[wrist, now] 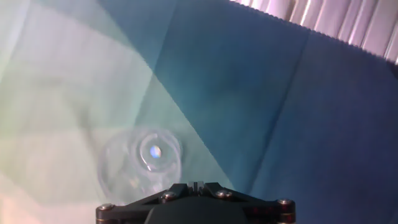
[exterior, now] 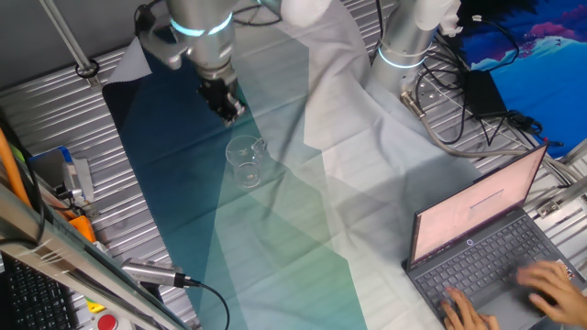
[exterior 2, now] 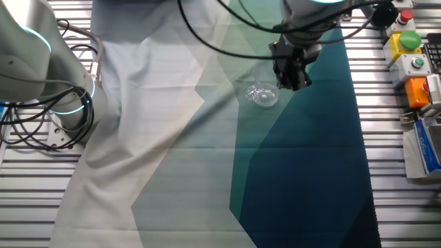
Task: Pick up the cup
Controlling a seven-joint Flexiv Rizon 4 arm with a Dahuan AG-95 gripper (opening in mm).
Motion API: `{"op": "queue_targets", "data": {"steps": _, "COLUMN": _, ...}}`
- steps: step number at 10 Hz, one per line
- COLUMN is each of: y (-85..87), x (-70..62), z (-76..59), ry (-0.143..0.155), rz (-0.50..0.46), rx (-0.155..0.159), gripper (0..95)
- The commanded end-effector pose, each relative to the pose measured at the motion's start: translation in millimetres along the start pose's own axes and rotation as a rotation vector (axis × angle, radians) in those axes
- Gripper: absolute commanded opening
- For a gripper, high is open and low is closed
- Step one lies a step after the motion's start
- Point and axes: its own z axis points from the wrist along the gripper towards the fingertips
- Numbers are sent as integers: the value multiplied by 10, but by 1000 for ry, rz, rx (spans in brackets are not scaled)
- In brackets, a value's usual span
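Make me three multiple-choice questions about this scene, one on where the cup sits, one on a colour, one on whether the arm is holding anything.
1. Where is the cup?
A. On the patterned cloth, near the gripper
B. On the laptop keyboard
C. On the bare metal slats beside the cloth

2. What colour is the ring of light on the arm above the gripper?
A. Red
B. Cyan
C. Yellow

3. What is the state of the cup?
A. Lifted between the jaws
B. Lying crushed flat
C. Standing upright on the cloth, not held

Answers:
1. A, because both fixed views show the clear cup on the teal and white cloth, just beside the gripper.
2. B, because the band on the arm in one fixed view glows cyan.
3. C, because the hand view looks down into its open round rim, and the cup rests on the cloth apart from the jaws.
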Motion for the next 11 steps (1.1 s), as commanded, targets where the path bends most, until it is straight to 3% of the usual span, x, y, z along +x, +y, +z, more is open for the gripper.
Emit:
{"op": "queue_targets", "data": {"steps": 1, "y": -113, "x": 186, "z": -69, "ry": -36, "rz": -132, "rx": 8, "gripper": 0}}
{"op": "queue_targets", "data": {"steps": 4, "y": -83, "x": 216, "z": -48, "ry": -34, "rz": -130, "rx": 12, "gripper": 0}}
{"op": "queue_targets", "data": {"steps": 7, "y": -83, "x": 217, "z": -45, "ry": -6, "rz": -169, "rx": 29, "gripper": 0}}
{"op": "queue_targets", "data": {"steps": 11, "y": -82, "x": 217, "z": -46, "ry": -21, "rz": -172, "rx": 21, "gripper": 0}}
